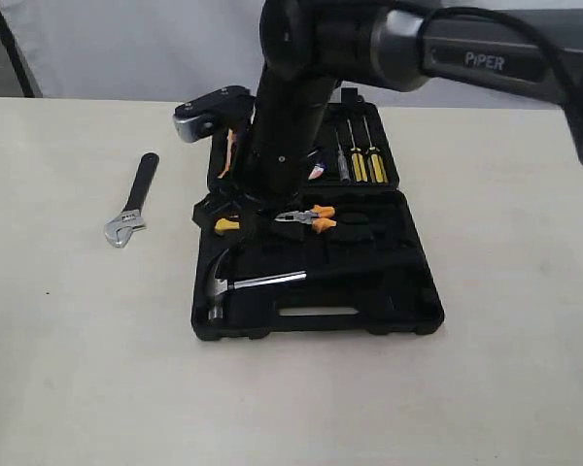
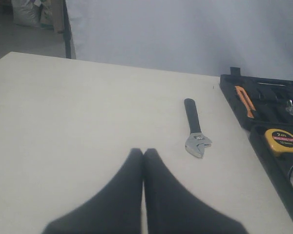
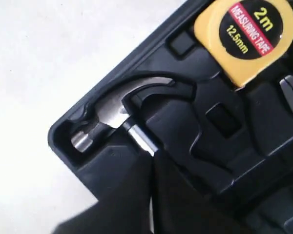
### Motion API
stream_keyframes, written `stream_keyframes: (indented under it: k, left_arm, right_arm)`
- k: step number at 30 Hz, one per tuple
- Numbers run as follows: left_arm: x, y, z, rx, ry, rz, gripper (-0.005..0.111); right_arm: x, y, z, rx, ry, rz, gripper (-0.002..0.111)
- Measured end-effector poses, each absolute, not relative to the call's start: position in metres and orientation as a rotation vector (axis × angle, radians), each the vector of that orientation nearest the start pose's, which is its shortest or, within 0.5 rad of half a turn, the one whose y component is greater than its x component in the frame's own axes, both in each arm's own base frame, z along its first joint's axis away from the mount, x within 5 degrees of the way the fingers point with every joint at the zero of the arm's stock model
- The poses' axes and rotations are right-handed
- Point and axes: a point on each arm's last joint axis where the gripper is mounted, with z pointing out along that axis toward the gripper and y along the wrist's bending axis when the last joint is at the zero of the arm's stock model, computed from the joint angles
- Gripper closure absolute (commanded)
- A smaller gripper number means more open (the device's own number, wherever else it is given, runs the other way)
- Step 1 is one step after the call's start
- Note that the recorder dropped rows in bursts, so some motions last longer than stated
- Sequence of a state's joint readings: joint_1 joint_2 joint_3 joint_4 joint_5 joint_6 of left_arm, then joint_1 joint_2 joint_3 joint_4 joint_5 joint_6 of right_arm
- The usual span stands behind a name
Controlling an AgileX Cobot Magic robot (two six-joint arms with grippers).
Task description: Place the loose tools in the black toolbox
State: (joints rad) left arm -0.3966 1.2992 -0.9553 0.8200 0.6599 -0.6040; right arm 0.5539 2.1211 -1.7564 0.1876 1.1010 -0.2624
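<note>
Hammer (image 1: 243,283) in the black toolbox (image 1: 408,291); wrench (image 1: 131,206) loose on the surface (image 1: 78,340)
The hammer fills the recess at the case's seven o'clock corner; the wrench lies at nine o'clock of the case, apart from it; the right hand (image 3: 152,161) hangs closed and empty over the hammer's shaft, its arm hiding the case's middle; tape measure (image 3: 246,34) and pliers (image 1: 309,218) sit inside; the left hand (image 2: 143,153) is closed, empty.

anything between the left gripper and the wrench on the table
Nothing visible does. Only bare table lies between the shut left gripper and the wrench, which lies flat by itself, apart from the toolbox.
</note>
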Motion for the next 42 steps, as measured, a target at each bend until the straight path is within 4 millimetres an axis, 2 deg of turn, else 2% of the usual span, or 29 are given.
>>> stream_keyframes:
  k: [2,4,7,11,17,19,22,24,26,27,28,29,32,33,34,37,39,42]
  left_arm:
    - [0.264,-0.066,0.308,0.323,2.224,0.377,0.105]
    - [0.264,-0.066,0.308,0.323,2.224,0.377,0.105]
    - [0.264,-0.066,0.308,0.323,2.224,0.377,0.105]
    - [0.264,-0.066,0.308,0.323,2.224,0.377,0.105]
    - [0.264,-0.066,0.308,0.323,2.224,0.377,0.105]
    - [0.264,-0.066,0.308,0.323,2.224,0.377,0.105]
    - [0.264,-0.066,0.308,0.323,2.224,0.377,0.105]
    - [0.264,-0.066,0.308,0.323,2.224,0.377,0.105]
    - [0.264,-0.066,0.308,0.323,2.224,0.377,0.105]
    - [0.264,-0.066,0.308,0.323,2.224,0.377,0.105]
    - [0.264,-0.066,0.308,0.323,2.224,0.377,0.105]
    - [0.264,-0.066,0.308,0.323,2.224,0.377,0.105]
    - [0.264,-0.066,0.308,0.323,2.224,0.377,0.105]
    - [0.264,-0.066,0.308,0.323,2.224,0.377,0.105]
    - [0.264,-0.066,0.308,0.323,2.224,0.377,0.105]
    - [0.264,-0.066,0.308,0.323,2.224,0.377,0.105]
    - [0.264,-0.066,0.308,0.323,2.224,0.377,0.105]
    - [0.264,-0.066,0.308,0.323,2.224,0.377,0.105]
  right_arm:
    - [0.370,0.246,0.203,-1.047,2.781,0.293,0.109]
    - [0.369,0.244,0.188,-1.024,2.827,0.270,0.109]
    - [0.365,0.242,0.147,-1.019,2.949,0.239,0.109]
    - [0.368,0.241,0.135,-0.938,2.995,0.215,0.109]
    - [0.370,0.240,0.151,-0.911,2.961,0.199,0.109]
    - [0.370,0.240,0.161,-0.914,2.923,0.190,0.109]
    - [0.369,0.240,0.188,-0.885,2.851,0.227,0.109]
    - [0.368,0.241,0.197,-0.867,2.829,0.259,0.109]
    - [0.369,0.245,0.181,-0.852,2.847,0.279,0.109]
    - [0.368,0.246,0.152,-0.859,2.909,0.267,0.109]
    - [0.368,0.247,0.139,-0.859,2.934,0.261,0.109]
    - [0.369,0.250,0.136,-0.834,2.955,0.284,0.109]
    - [0.375,0.253,0.147,-0.825,2.944,0.294,0.109]
    - [0.378,0.257,0.158,-0.827,2.906,0.305,0.109]
    - [0.381,0.261,0.173,-0.824,2.860,0.321,0.109]
    - [0.384,0.278,0.251,-0.812,2.576,0.407,0.109]
    - [0.384,0.295,0.256,-0.815,2.483,0.444,0.109]
    - [0.390,0.316,0.223,-0.833,2.467,0.451,0.109]
